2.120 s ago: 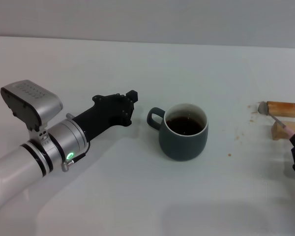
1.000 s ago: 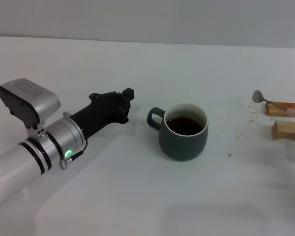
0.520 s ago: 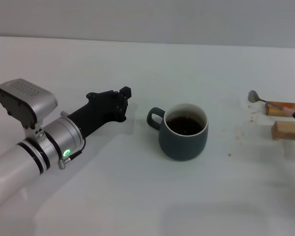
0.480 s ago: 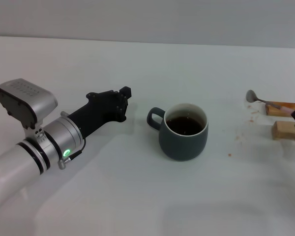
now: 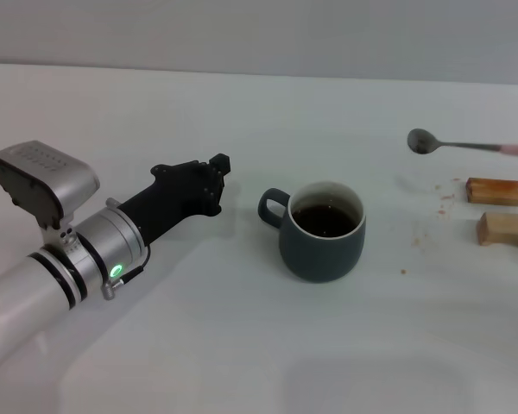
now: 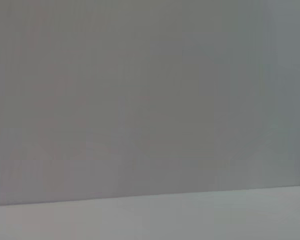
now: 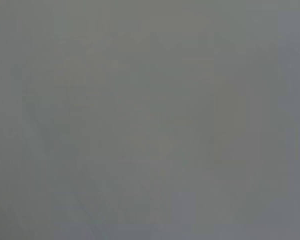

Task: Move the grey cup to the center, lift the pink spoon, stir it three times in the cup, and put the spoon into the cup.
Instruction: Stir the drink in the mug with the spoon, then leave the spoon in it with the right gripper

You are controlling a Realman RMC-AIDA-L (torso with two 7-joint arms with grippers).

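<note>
The left gripper [image 5: 217, 172] is the only claw you can actually see from the head view. It's a black thing on the end of the silver arm, low over the table [image 5: 242, 345] on the robot's left side, pointing roughly toward the mug. It's got nothing in it and isn't touching anything, but honestly I can't tell how far open it is from this angle.

Just past it, with a clear gap between, is the grey cup [image 5: 322, 246]. It's standing upright about mid-table, its loop handle sticking out toward that gripper, with dark liquid inside the white rim.

Further out on the robot's right is the pink spoon [image 5: 466, 145]. It's up off the table, lying pretty much level, with the metal bowl end toward the cup side and the pale pink handle running out past the picture's edge. It's well apart from the cup and not over it. Whatever's holding it is out of frame, so the right gripper doesn't show at all.

Below the spoon sit two small wooden blocks, one [image 5: 495, 191] farther from the robot and one [image 5: 506, 229] nearer, with a few brownish specks scattered on the table near them.

The wrist views give plain grey, nothing useful.
</note>
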